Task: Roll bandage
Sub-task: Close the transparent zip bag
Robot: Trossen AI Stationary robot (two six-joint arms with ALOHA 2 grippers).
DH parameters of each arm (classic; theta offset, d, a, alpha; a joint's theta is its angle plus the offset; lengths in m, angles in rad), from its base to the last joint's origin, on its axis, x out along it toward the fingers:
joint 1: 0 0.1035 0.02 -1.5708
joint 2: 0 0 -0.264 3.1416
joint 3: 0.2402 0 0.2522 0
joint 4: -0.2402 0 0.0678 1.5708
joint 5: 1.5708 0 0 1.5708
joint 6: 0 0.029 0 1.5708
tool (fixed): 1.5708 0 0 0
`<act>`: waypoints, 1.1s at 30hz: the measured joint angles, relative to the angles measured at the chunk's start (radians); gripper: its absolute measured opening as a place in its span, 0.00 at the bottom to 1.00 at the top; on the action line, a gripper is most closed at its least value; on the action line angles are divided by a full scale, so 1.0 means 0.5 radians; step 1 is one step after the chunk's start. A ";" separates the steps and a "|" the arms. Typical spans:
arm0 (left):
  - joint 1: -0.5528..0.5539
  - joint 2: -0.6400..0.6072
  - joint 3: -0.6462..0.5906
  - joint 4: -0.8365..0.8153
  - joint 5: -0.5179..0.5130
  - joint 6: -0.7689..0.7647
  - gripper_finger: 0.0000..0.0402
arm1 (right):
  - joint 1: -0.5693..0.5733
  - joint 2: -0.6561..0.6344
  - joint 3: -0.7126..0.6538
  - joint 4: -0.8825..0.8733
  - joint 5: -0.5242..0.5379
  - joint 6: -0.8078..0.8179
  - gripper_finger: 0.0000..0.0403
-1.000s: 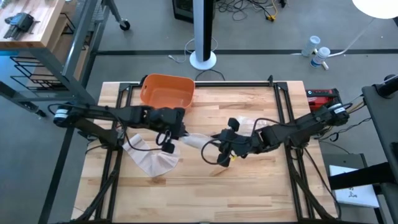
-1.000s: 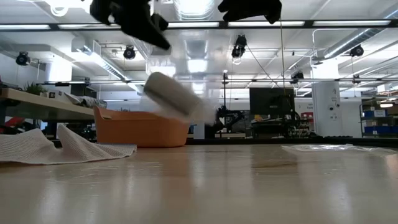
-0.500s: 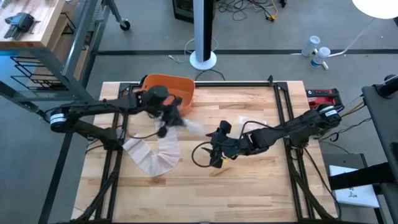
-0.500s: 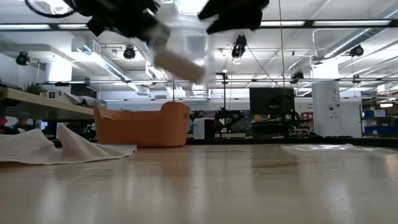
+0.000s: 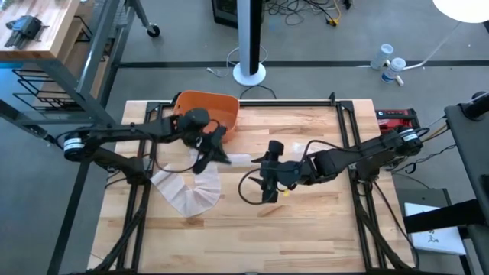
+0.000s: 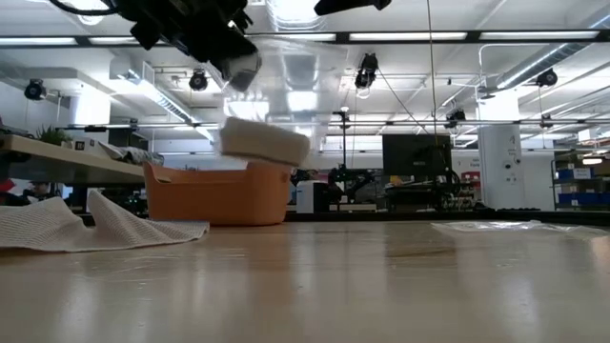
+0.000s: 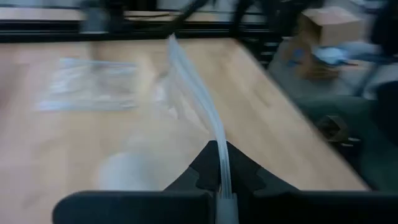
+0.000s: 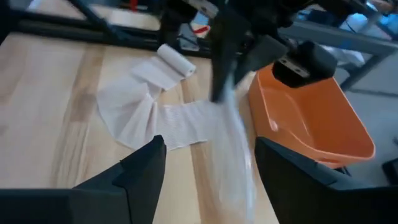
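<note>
Held up as before, a plastic bag (image 6: 286, 86) hangs pinched in the left fingers (image 5: 205, 153) near the desk's (image 5: 306, 221) middle, right fingers (image 5: 269, 172) spread, bandage (image 5: 187, 191) mostly unrolled.

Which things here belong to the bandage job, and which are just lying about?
In the job:
- loose bandage on the table
- clear bag with a white roll, held by the left gripper
- right gripper, open nearby

Lying about:
- orange bin
- flat plastic wrapper
</note>
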 joint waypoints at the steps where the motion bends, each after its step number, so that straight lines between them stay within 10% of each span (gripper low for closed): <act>1: -0.035 -0.009 0.000 -0.023 -0.021 -0.003 0.00 | 0.000 0.000 0.000 -0.009 -0.023 -0.029 0.59; 10: -0.193 0.000 -0.003 -0.327 -0.956 -0.187 0.00 | -0.168 0.018 -0.093 0.226 -0.420 -0.276 0.63; 33: -0.500 0.006 -0.211 0.149 -1.352 -0.021 0.00 | -0.539 0.405 -0.220 0.602 -0.662 -0.293 0.61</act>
